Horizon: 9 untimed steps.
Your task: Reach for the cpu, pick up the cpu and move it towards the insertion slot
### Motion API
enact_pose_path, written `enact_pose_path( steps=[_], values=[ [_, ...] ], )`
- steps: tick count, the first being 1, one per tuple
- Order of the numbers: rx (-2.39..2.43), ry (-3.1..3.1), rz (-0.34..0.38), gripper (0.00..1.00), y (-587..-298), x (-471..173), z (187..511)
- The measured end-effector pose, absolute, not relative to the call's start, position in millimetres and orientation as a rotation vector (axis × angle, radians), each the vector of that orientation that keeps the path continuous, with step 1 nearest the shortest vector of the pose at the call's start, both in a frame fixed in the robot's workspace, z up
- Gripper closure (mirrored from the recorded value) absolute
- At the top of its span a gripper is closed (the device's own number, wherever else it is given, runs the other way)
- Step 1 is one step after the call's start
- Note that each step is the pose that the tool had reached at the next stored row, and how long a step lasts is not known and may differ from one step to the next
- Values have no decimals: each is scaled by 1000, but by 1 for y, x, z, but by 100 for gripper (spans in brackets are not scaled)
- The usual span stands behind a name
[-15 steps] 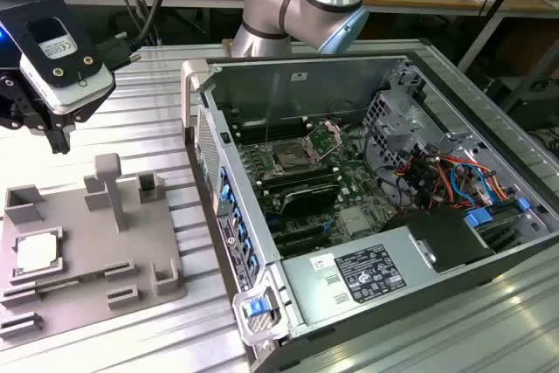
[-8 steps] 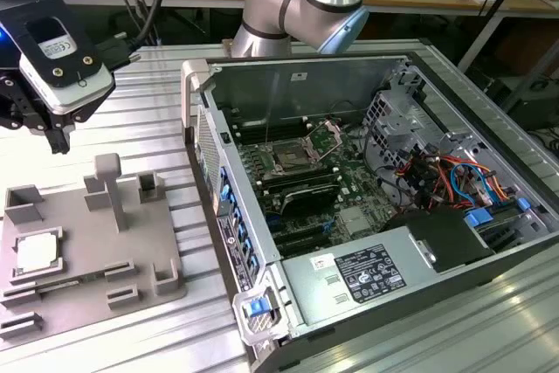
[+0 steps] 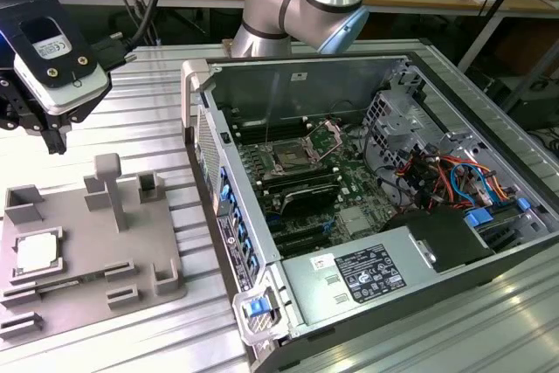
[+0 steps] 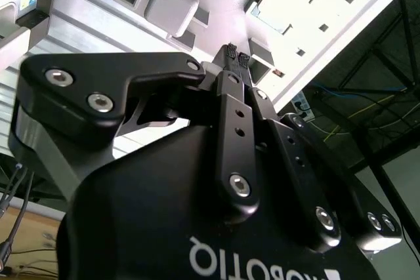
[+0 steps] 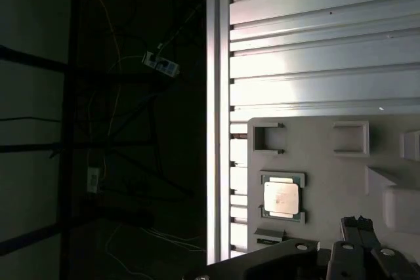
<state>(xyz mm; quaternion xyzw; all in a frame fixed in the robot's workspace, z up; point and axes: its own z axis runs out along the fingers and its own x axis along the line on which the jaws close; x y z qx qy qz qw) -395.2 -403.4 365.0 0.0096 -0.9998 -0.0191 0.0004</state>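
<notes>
Tool [image 3: 57,140] hangs clenched, empty, above the far edge of the grey tray [image 3: 87,242]. We note the cpu [image 3: 37,253] flat in its tray pocket, below the tool, camera-side, well apart. Raised blocks [image 3: 109,185] stand between; ribbed metal counter [image 3: 148,102] around. Insertion slot [image 3: 291,156] inside the open case [image 3: 349,67], exterior view's right

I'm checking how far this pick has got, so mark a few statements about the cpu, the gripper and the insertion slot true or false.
1. The cpu lies in the grey tray. True.
2. The gripper holds the cpu. False: it hovers above the tray, apart from the cpu.
3. The insertion slot sits inside the open computer case. True.
4. The tray stands inside the case. False: it rests on the slatted metal table, to the exterior view's left of the case.
</notes>
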Motion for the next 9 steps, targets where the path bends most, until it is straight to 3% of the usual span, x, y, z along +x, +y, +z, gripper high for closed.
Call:
enact_pose_path(
  steps=[9],
  values=[
    [30, -3140, -60, 89, -403, -397, 365]
  ],
)
